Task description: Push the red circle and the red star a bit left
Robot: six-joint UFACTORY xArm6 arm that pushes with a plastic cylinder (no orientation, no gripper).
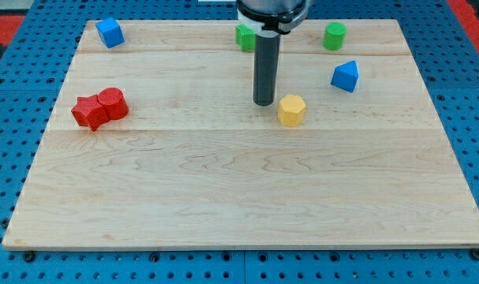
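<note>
The red circle and the red star lie touching each other at the view's left side of the wooden board, the star left of and slightly below the circle. My tip stands near the board's middle top, far to the right of both red blocks. It is just left of a yellow hexagon block, with a small gap between them.
A blue cube sits at the top left. A green block is partly hidden behind the rod at the top. A green cylinder and a blue triangular block are at the top right.
</note>
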